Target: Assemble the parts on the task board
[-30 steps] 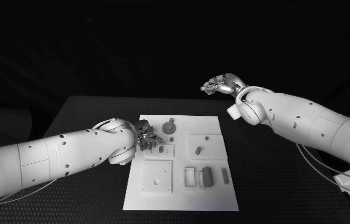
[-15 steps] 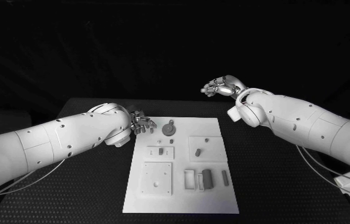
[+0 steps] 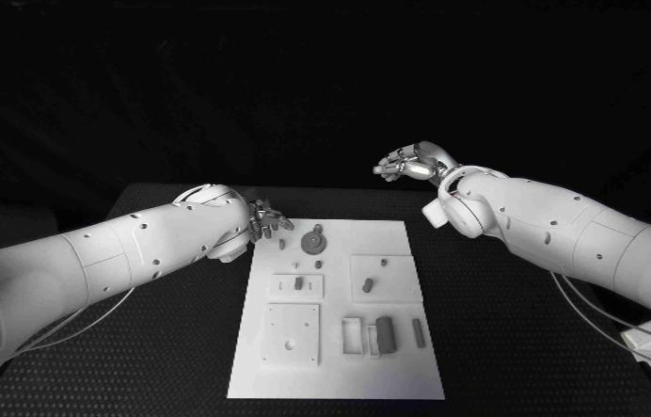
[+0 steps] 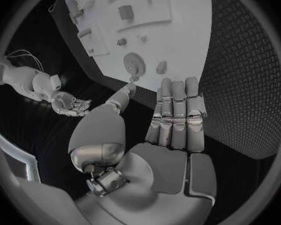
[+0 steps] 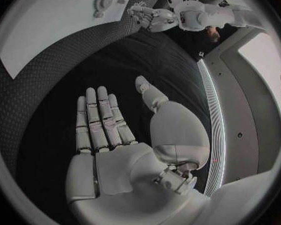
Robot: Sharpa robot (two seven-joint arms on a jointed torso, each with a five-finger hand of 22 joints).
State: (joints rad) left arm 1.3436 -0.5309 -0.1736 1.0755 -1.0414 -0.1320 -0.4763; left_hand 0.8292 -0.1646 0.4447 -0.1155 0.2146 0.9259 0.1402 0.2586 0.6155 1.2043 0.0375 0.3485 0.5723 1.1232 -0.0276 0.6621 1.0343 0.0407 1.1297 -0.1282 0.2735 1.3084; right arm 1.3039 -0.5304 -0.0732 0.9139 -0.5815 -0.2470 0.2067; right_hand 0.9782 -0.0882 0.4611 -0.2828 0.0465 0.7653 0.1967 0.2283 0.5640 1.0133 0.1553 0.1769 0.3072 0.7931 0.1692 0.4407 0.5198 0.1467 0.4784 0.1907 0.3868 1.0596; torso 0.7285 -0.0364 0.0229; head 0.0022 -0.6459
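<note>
The task board (image 3: 340,328) lay flat in the middle of the black table (image 3: 163,342) with its small parts (image 3: 386,330) on it, while the left hand (image 3: 266,222) hovered at the board's far left corner, fingers straight and empty, and the right hand (image 3: 411,162) hung beyond the table's far edge, flat and holding nothing.

The board (image 3: 393,360) is plain white and carries small grey parts (image 3: 386,331). The table (image 3: 516,342) under it is black with a fine woven grid texture. Both hands (image 4: 172,115) are silver on white arms (image 3: 122,257).
</note>
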